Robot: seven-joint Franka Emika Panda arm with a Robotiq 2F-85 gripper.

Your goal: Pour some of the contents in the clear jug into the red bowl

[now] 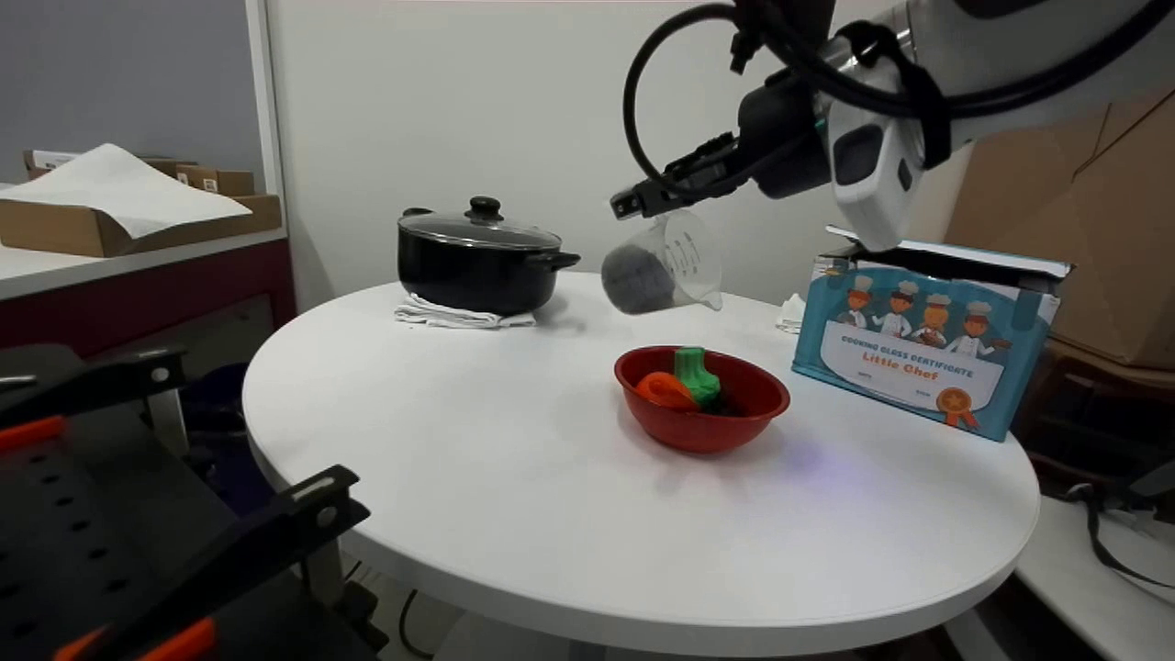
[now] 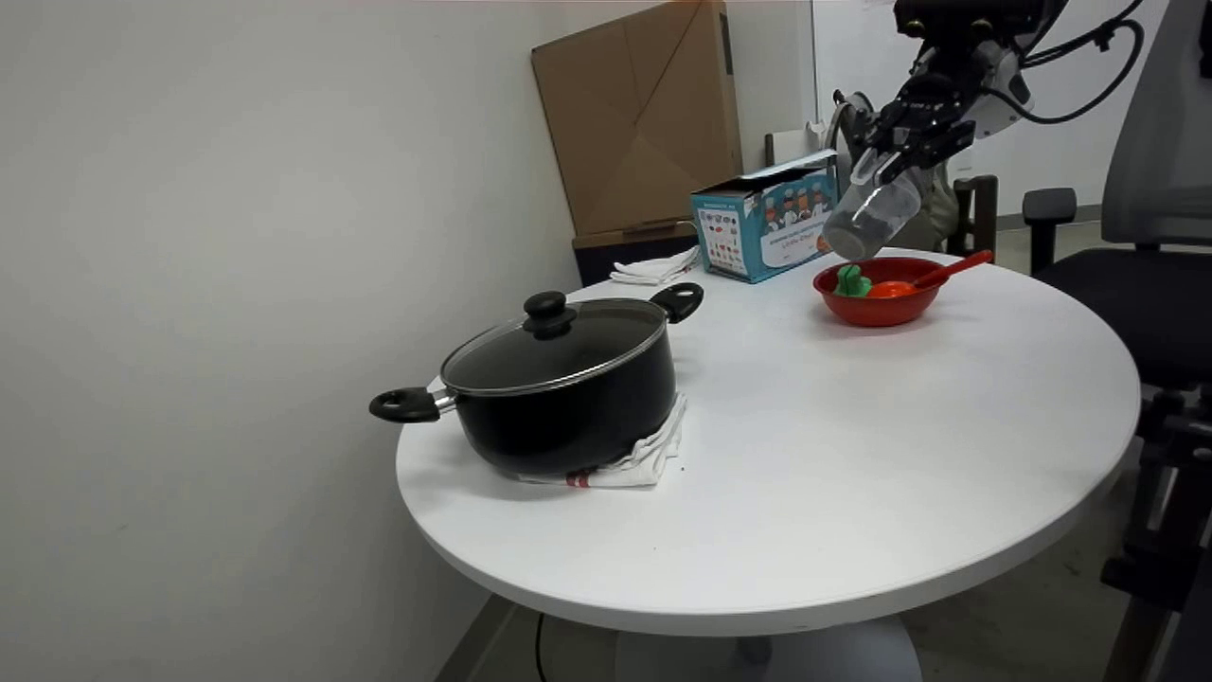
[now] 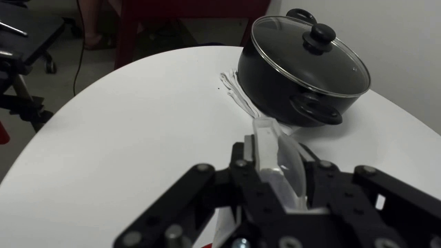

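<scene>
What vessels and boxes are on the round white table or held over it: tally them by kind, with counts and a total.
Bowls: 1, the red bowl
Jugs: 1, the clear jug, held up at a tilt
Pots: 1, the black lidded pot
Boxes: 1, the blue Little Chef box
Total: 4

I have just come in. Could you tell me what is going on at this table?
A robot's gripper holds the clear jug in the air, tilted, roughly over the red bowl. The dark contents are visible inside the jug; I see nothing pouring out. The bowl holds orange and green pieces. The lidded black pot stands on a cloth.
</scene>
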